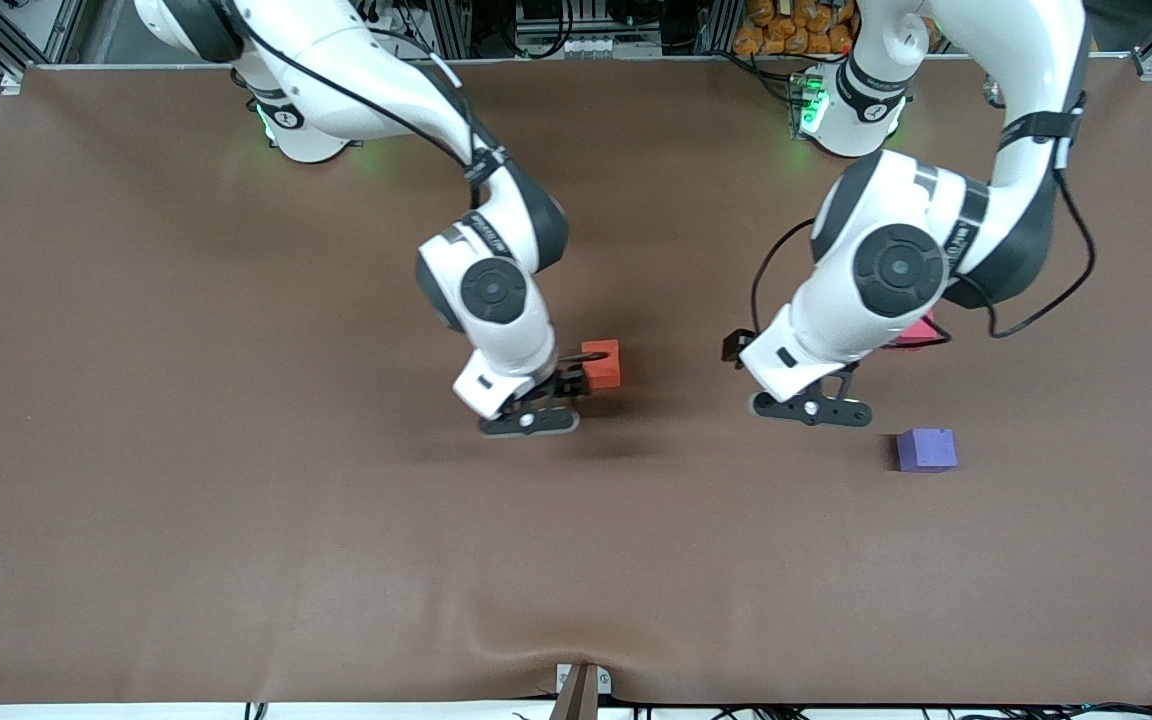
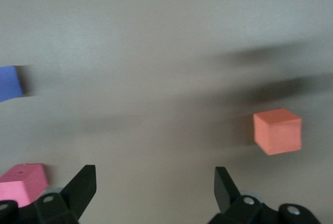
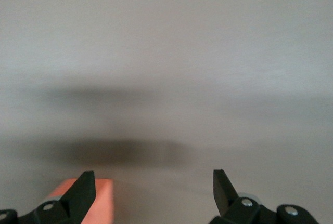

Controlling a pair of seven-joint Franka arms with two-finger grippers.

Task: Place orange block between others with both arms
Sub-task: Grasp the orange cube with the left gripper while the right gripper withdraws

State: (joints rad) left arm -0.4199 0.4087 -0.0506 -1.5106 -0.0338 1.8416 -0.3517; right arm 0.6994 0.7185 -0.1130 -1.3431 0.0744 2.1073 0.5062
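Now the right gripper (image 1: 546, 395), wide open and empty, hangs low with the orange block (image 1: 601, 363) at its one o'clock on the worktop (image 1: 236, 500). Likewise open and empty, the left gripper (image 1: 821, 395) hovers to one side of the half-hidden pink block (image 1: 921, 330) and the purple block (image 1: 926, 449).

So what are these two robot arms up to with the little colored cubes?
Two arms work over a brown table. The right gripper, jaws open, is right beside the orange block without gripping it. The left gripper, jaws open and empty, hangs toward its own end of the table near the red-pink cube and the purple-blue cube. The orange block lies apart from those two cubes, not yet between them.
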